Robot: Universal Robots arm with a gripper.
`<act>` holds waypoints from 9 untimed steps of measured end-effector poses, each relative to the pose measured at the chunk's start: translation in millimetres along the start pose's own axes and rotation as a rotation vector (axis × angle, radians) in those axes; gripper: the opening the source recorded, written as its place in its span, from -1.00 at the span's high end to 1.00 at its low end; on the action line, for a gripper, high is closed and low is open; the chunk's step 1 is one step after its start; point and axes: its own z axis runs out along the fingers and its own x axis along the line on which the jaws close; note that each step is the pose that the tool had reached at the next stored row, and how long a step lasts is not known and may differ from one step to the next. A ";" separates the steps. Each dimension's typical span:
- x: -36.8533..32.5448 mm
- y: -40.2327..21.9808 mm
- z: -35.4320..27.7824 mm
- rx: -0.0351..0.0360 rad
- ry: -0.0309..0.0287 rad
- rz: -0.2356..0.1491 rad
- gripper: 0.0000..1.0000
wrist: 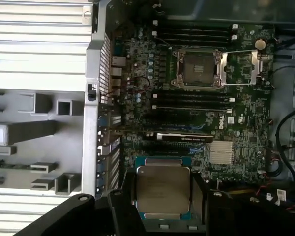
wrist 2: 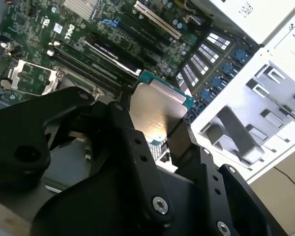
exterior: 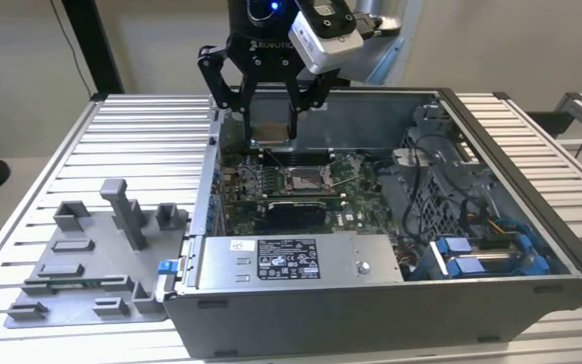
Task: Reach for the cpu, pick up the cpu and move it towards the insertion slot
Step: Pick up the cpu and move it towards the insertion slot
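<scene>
CPU held aloft inside the case, carry toward the socket in hand

The gripper (exterior: 273, 114) has its black fingers (wrist 2: 132, 147) closed on the cpu (wrist: 163, 190), clamping it by two opposite edges with the silvery lid facing out; in the exterior view the chip (exterior: 270, 133) hangs clear above the green motherboard (wrist: 147, 73), over the far part of the open computer case (exterior: 392, 303). The pick-up looks done, and the step in hand is, by my reading, the move toward the insertion slot (wrist: 196, 69). That socket, its metal frame (wrist: 243, 66) swung open beside it, lies apart from the chip, beyond the memory slots (wrist: 191, 101). The grey fixture tray (exterior: 79, 258) sits outside the case. Closing the gap would call for steady travel across the board with the chip square to the socket.
</scene>
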 end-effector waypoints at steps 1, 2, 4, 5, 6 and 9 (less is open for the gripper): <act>-1.3 0.0 0.0 0.0000 0.0000 0.000 1.00; -2.1 -0.1 0.0 0.0000 0.0000 0.000 1.00; -2.5 -0.1 0.0 0.0000 0.0000 0.000 1.00; -2.6 -0.1 0.0 0.0000 0.0000 0.000 1.00; -2.7 0.0 0.0 0.0000 0.0000 0.000 1.00; -2.7 -0.1 0.0 0.0000 0.0000 0.000 1.00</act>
